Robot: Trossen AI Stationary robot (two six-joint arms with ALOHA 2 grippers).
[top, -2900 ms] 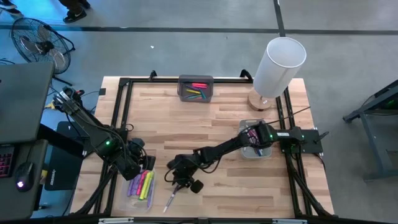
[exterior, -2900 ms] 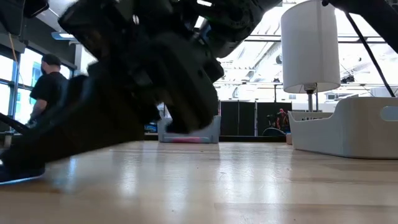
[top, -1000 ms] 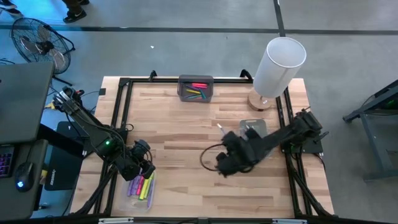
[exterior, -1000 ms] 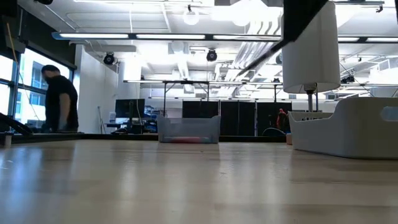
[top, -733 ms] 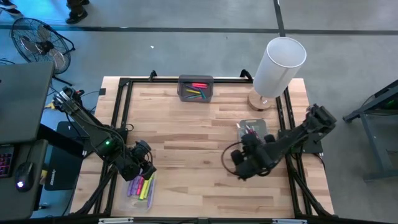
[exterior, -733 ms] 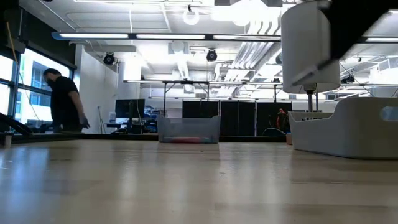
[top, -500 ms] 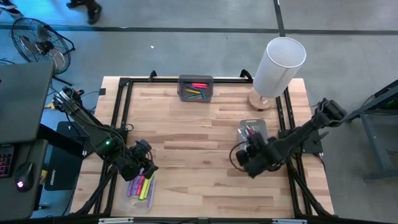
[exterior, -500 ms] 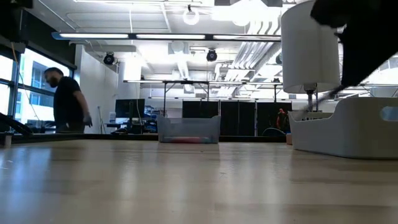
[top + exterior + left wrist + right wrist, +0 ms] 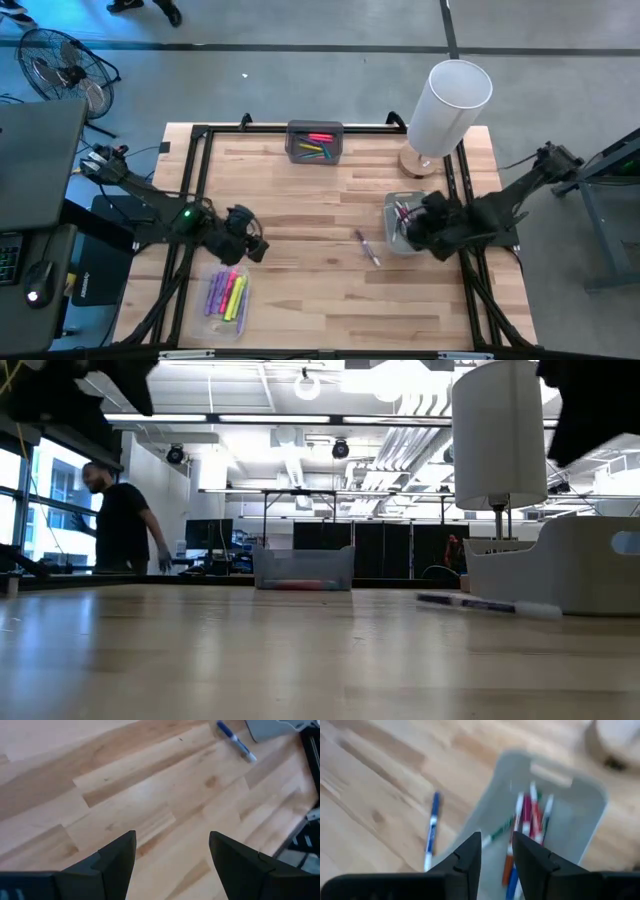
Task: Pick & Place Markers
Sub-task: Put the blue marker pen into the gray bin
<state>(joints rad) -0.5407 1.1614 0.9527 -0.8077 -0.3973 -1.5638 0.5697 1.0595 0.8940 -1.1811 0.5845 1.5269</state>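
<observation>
A blue marker (image 9: 367,248) lies flat on the bare wood just left of the grey tray (image 9: 392,205); it also shows in the low view (image 9: 480,603) and both wrist views (image 9: 236,741) (image 9: 432,832). More markers (image 9: 527,827) lie inside that grey tray (image 9: 570,800). My right gripper (image 9: 412,228) hovers over the tray, its fingers (image 9: 465,857) a little apart with nothing between them. My left gripper (image 9: 256,244) hangs open (image 9: 172,855) over bare wood, beyond a clear tray of pink, yellow and purple markers (image 9: 227,296).
A third tray (image 9: 316,141) with red and yellow markers stands at the table's far edge. A white lamp (image 9: 448,108) stands at the far right, close behind the grey tray. A black frame (image 9: 196,180) runs around the table. A person (image 9: 125,525) walks in the room behind.
My right gripper has swept from the table's middle toward its right edge and now stands over the grey tray. The blue marker now lies on the wood left of that tray, where nothing lay before. My left gripper has moved only a little and still hangs just beyond the clear tray.
</observation>
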